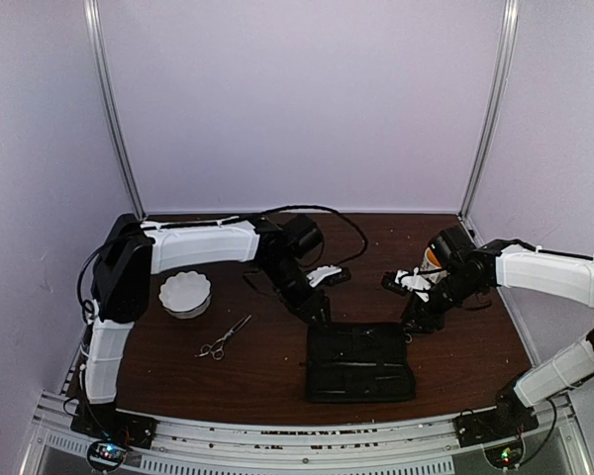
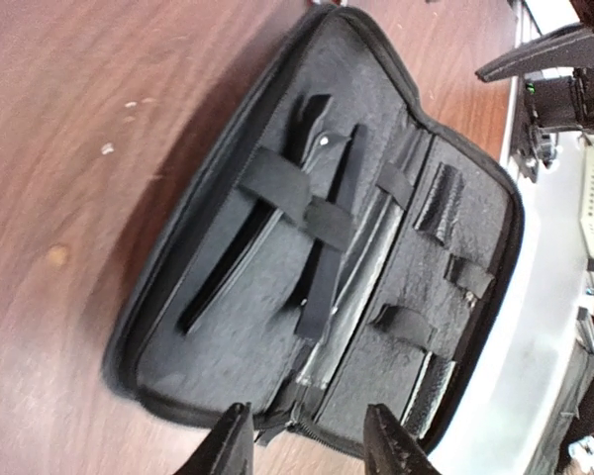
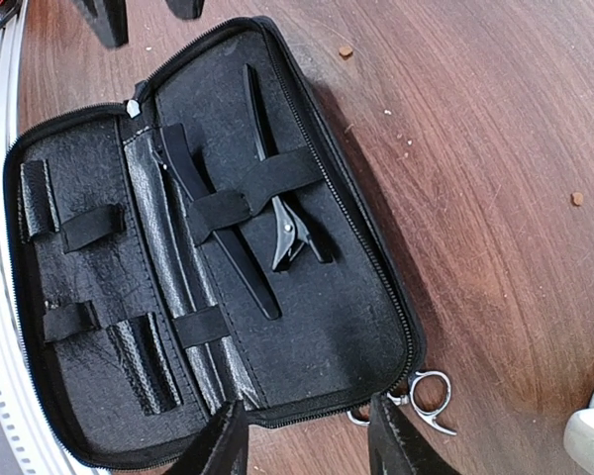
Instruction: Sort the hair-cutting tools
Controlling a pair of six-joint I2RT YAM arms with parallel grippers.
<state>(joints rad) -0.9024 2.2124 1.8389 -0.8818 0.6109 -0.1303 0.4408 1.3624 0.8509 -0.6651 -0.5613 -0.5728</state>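
Both part open, empty. The right gripper (image 3: pixel 307 447) is at the case (image 3: pixel 322 332) rim, with 1 scissors (image 3: pixel 428 396) just beside its fingertip and 2 black clips (image 3: pixel 267 213) strapped ahead. The other scissors (image 1: pixel 224 339) lies well apart from the left gripper (image 2: pixel 312 450). Risk: a close here likely shuts on air above the case.

Scissors (image 3: pixel 431 394) blades hidden behind case (image 3: pixel 366 297), only rings showing

Top cam overhead, 2 wrist cams close, all 3 share case (image 1: pixel 361 378)
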